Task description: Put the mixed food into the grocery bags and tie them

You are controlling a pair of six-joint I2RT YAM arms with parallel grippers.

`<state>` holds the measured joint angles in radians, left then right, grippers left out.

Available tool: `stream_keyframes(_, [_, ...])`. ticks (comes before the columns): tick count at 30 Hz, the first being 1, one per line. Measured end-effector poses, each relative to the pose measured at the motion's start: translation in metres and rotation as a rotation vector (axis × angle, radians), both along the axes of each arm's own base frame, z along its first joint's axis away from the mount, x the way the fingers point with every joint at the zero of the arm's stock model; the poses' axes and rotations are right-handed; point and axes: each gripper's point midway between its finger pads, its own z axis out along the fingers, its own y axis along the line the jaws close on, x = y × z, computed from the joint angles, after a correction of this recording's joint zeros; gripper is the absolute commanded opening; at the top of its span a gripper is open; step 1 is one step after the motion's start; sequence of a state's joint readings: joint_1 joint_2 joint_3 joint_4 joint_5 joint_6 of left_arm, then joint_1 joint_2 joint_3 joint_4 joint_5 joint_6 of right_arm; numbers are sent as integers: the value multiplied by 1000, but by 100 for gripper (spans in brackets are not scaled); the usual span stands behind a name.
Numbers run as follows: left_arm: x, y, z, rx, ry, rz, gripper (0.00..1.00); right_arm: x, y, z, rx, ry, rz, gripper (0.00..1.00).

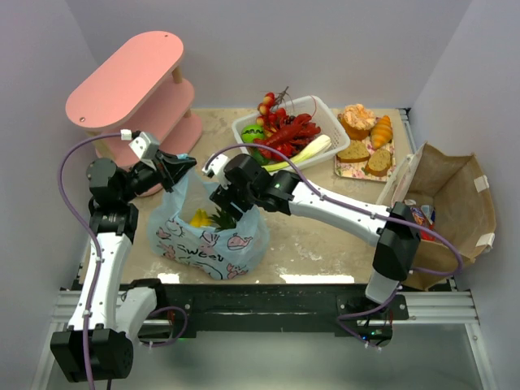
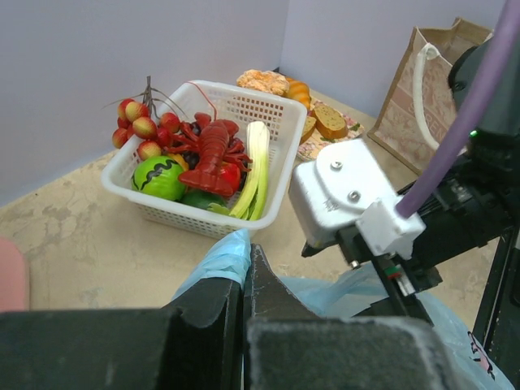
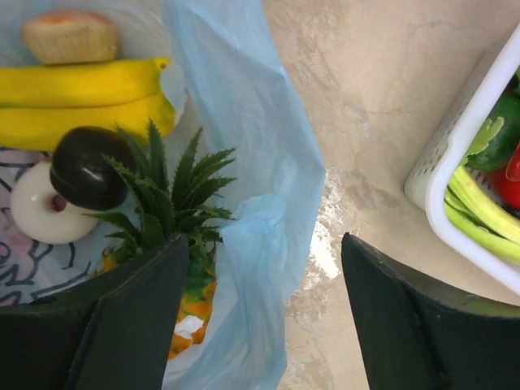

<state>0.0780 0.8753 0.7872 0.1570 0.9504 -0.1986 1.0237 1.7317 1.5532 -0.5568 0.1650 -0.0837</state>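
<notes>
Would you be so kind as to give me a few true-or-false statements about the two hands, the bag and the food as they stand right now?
1. The left hand is shut on the blue bag's rim. True.
2. The right hand is clamped shut. False: it is open, its fingers either side of the bag's edge.
3. The bananas and the pineapple lie inside the blue bag. True.
4. The red lobster is in the blue bag. False: it lies in the white basket.
</notes>
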Motion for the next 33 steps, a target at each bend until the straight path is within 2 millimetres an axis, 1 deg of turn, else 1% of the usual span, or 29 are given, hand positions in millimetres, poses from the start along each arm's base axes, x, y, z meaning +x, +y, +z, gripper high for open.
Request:
stream_keyframes(2, [0, 0, 0, 0, -2, 0, 0, 2, -3, -10, -30, 10, 0, 71])
stream_keyframes(5, [-1, 0, 1, 0, -3, 0, 0, 4, -10, -21, -72, 34, -8, 55])
stream_keyframes(6, [-1, 0, 1, 1, -3, 0, 0, 3, -14, -23, -82, 42, -11, 36])
stream_keyframes(7, [-1, 0, 1, 1, -4, 0, 0, 3, -16, -23, -87, 48, -14, 20])
stream_keyframes(9, [-1, 0, 1, 1, -5, 0, 0, 1, -22, -22, -95, 61, -18, 0])
stream_keyframes(12, [-1, 0, 2, -1, -7, 5, 0, -2, -35, -15, -112, 69, -43, 0])
stream_keyframes(14, [-1, 2, 5, -8, -6, 21, 0, -3, -45, 1, -116, 51, -69, 0])
stream_keyframes(16, [0, 4, 14, -20, -4, 47, 0, -1, -52, 38, -75, -2, -95, 0])
stream_keyframes(17, [0, 5, 23, -24, -13, 61, 0, 1, -54, 57, -44, -31, -107, 0])
stream_keyframes(19, [-2, 7, 46, -37, -43, 83, 0, 3, -62, 115, 68, -119, -142, 0])
stream_keyframes(20, [-5, 8, 63, -43, -74, 91, 0, 3, -68, 138, 115, -157, -160, 0])
stream_keyframes(21, [-9, 8, 75, -49, -99, 93, 0, 2, -77, 167, 186, -206, -189, 0])
stream_keyframes(22, [-15, 7, 88, -56, -128, 93, 0, 0, -86, 188, 239, -243, -213, 0])
stream_keyframes(23, [-24, 6, 100, -63, -164, 91, 0, -4, -99, 212, 315, -286, -245, 0])
stream_keyframes(25, [-36, 5, 111, -72, -199, 87, 0, -12, -123, 242, 426, -344, -298, 0])
stream_keyframes(26, [-43, 4, 115, -77, -218, 85, 0, -17, -135, 252, 480, -371, -328, 0])
stream_keyframes(28, [-51, 3, 119, -83, -239, 82, 0, -21, -153, 258, 531, -400, -377, 0])
stream_keyframes(29, [-53, 3, 116, -86, -239, 81, 0, -22, -163, 260, 555, -415, -406, 0])
stream_keyframes(31, [-49, 2, 103, -93, -208, 79, 0, -20, -171, 258, 566, -433, -452, 0])
stream_keyframes(32, [-46, 2, 92, -101, -175, 76, 0, -17, -171, 253, 560, -436, -472, 0])
stream_keyframes(33, [-41, 2, 78, -107, -140, 75, 0, -12, -169, 244, 543, -433, -488, 0])
